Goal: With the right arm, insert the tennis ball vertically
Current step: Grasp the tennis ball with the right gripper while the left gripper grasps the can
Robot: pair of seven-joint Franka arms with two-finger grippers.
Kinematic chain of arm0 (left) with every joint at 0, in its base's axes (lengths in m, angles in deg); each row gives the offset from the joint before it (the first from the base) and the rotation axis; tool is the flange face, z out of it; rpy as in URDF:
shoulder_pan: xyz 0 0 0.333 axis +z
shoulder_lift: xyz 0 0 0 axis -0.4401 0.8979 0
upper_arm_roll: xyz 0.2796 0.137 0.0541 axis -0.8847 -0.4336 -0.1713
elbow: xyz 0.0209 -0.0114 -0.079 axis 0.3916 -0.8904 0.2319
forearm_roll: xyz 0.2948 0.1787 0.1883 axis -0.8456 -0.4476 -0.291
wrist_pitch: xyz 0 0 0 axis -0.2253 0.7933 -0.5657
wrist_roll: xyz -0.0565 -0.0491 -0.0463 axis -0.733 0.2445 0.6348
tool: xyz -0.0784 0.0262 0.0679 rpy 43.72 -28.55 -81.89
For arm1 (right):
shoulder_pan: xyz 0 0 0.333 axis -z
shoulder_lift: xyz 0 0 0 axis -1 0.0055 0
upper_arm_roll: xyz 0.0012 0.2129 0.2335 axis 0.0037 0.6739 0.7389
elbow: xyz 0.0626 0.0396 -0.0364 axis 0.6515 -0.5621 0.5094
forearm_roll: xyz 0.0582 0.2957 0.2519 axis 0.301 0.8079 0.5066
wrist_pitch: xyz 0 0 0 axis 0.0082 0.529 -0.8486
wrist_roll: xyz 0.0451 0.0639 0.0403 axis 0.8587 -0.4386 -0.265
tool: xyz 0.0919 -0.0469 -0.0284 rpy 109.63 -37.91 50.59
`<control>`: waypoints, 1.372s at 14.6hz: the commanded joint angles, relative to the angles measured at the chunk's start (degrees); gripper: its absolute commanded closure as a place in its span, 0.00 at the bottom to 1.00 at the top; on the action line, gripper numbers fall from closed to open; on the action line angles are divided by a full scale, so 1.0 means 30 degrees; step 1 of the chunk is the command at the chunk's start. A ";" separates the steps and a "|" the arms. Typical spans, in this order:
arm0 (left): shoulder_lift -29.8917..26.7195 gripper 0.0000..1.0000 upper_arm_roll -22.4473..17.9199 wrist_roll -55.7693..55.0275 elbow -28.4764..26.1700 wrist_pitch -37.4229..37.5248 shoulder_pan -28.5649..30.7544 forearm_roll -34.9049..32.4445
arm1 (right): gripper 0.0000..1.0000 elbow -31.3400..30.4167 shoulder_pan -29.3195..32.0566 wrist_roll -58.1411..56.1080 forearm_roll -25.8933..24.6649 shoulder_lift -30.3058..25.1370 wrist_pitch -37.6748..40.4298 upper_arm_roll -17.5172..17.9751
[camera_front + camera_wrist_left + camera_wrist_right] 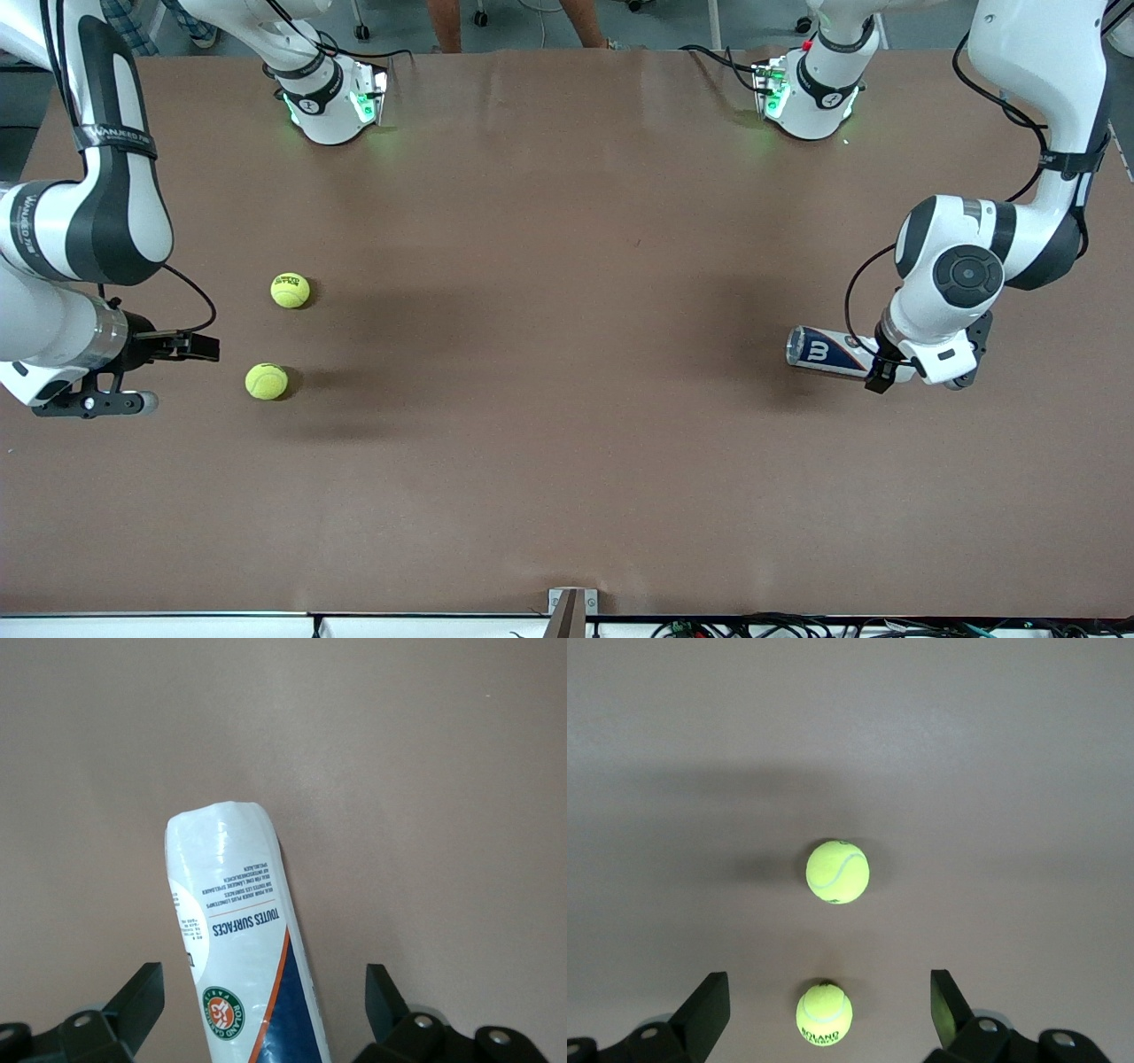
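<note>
Front view: two tennis balls sit well apart from can, toward right arm's end. Right gripper and left gripper both spread, empty. Balls light, fuzzy, springy; pinch across the middle.

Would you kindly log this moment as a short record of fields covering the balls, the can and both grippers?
balls: two tennis balls lie apart on the table toward the right arm's end, nearer ball, farther ball
can: ball can lies on its side toward the left arm's end
left gripper: open, fingers above the can
right gripper: open, beside the balls, holding nothing
</note>
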 commanded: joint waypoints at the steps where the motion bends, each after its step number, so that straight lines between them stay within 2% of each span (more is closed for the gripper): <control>1: 0.0574 0.00 0.0001 -0.1792 0.0211 -0.0078 -0.0232 -0.1343 | 0.00 -0.0767 -0.0008 0.0056 -0.0011 0.0665 -0.1638 0.0064; 5: 0.1308 0.00 0.0001 -0.4402 0.0006 -0.0577 -0.0408 -0.3249 | 0.00 -0.2644 0.0198 0.0056 -0.0011 0.1017 -0.3724 0.0064; 9: 0.1572 0.00 0.0002 -0.6279 -0.0667 -0.0606 -0.0438 -0.4892 | 0.00 -0.2705 0.0285 0.0056 0.0193 0.2305 -0.4745 0.0094; 17: 0.3008 0.00 0.0031 -0.9533 -0.0639 -0.0870 -0.0877 -0.7384 | 0.00 -0.2647 0.0344 0.0115 0.0282 0.4094 -0.6245 0.0094; 20: 0.3038 0.33 0.0031 -1.0031 -0.0610 -0.0870 -0.0848 -0.7385 | 0.00 -0.2647 0.0344 0.0115 0.0282 0.4562 -0.6363 0.0094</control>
